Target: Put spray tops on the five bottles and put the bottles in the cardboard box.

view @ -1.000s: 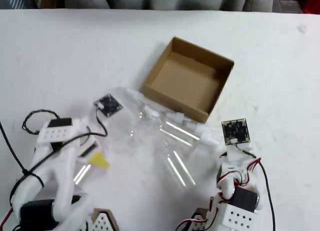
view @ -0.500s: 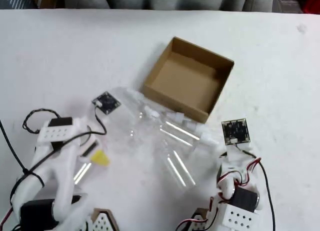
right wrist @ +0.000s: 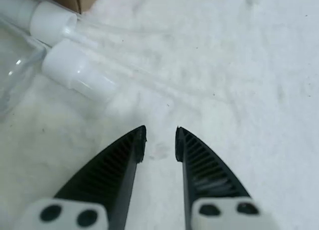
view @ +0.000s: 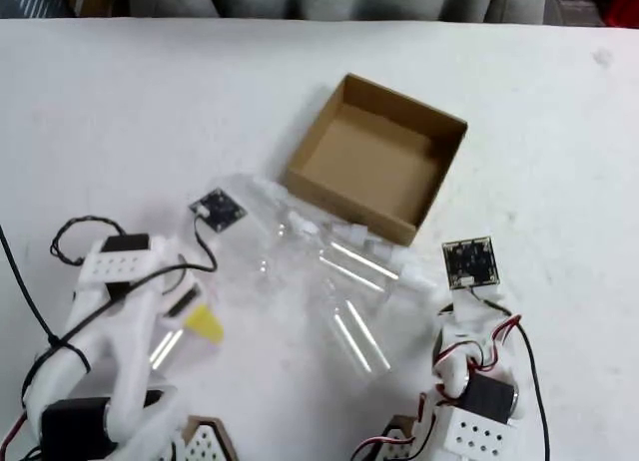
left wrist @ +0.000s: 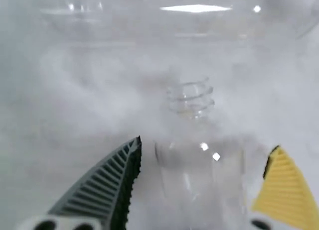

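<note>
A clear bottle (left wrist: 199,180) with a bare threaded neck (left wrist: 191,98) lies between the fingers of my left gripper (left wrist: 204,150). The gripper is open, with a small gap on each side of the bottle. In the high view this gripper (view: 192,314) is at the lower left, its yellow finger (view: 205,323) beside the bottle (view: 165,346). My right gripper (right wrist: 159,138) hangs just over bare table with a narrow gap and nothing in it. Two loose white spray tops (right wrist: 82,70) (right wrist: 52,21) are just beyond it. The cardboard box (view: 439,172) stands open at the centre.
Several clear bottles (view: 349,266) (view: 359,336) lie in a cluster between the box and the arms, with white tops (view: 414,273) among them. The right arm's base (view: 469,411) is at the lower right. Black cables (view: 70,231) loop at the left arm.
The left arm has shifted slightly, ending a little to the right, with the bottle still between its fingers. The right arm and the loose bottles have not moved.
</note>
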